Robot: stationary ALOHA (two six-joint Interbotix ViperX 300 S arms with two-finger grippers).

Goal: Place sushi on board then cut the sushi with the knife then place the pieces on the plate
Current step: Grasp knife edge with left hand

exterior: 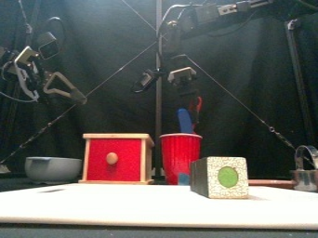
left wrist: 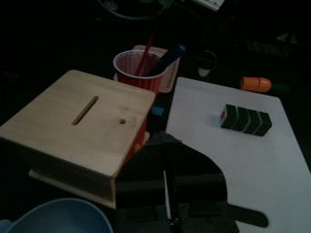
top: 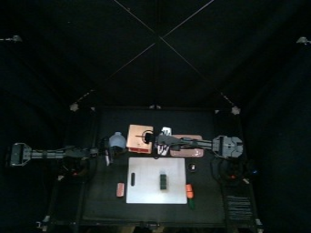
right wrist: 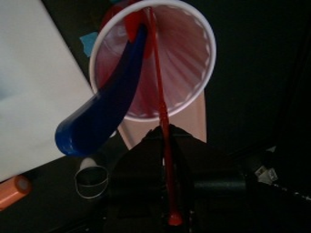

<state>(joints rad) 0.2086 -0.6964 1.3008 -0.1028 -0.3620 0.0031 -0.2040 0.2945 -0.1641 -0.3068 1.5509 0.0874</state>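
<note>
As the right gripper [right wrist: 165,135] clamps a thin red knife [right wrist: 159,82] standing in the round red cup [exterior: 180,156], the blocky dark green sushi roll [top: 162,179] lies on the flat white board [top: 144,168].
Cup at the board's 12 o'clock, pale wooden box [top: 131,138] at 11; left gripper [left wrist: 165,146], fingers together and empty, beside the box.

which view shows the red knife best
Right wrist view: the red knife runs from the red cup down between the right gripper's jaws. Front shows a red bit, left wrist a thin line, top nothing clear.
</note>
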